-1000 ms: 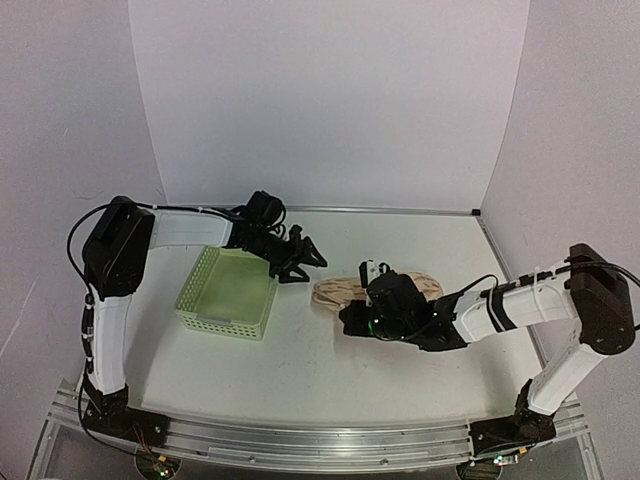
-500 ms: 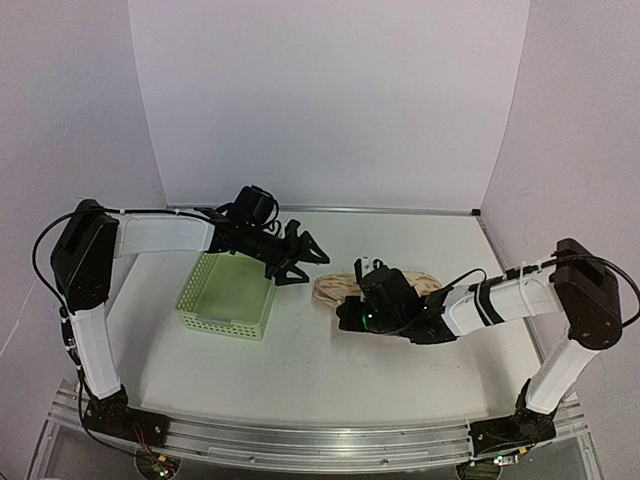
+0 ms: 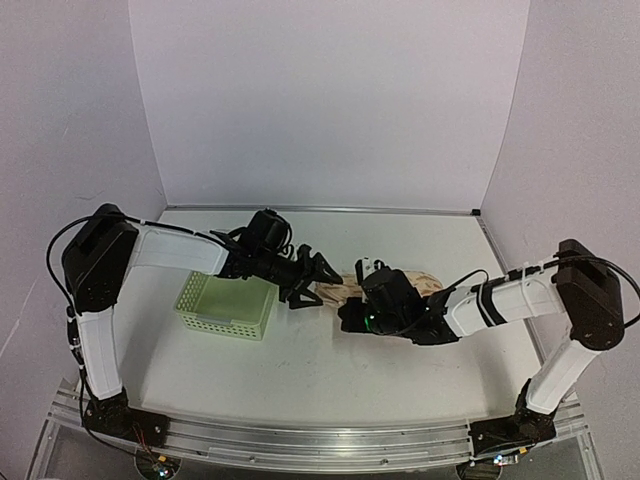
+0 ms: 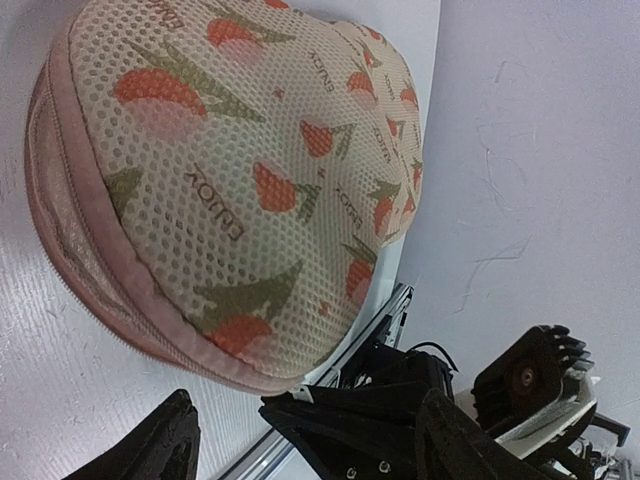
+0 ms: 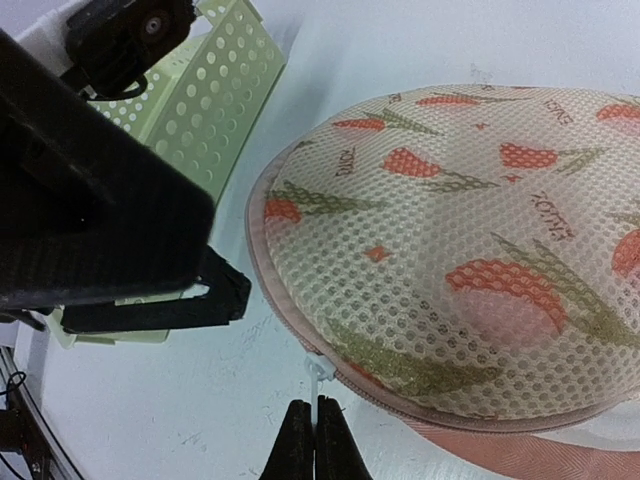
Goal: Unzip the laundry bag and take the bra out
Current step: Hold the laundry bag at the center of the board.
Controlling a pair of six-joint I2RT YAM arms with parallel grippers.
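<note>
Mid-table, at 3 o'clock from the green basket [image 3: 225,325]: the laundry bag [image 5: 470,260]. At its 9 o'clock end: left gripper [image 3: 312,282], fingers spread, just short of the fabric. At its 6 o'clock edge: right gripper [image 5: 308,420], fingers pressed together right at the white zip tab [image 5: 320,378]; cannot tell whether pinching it.
</note>
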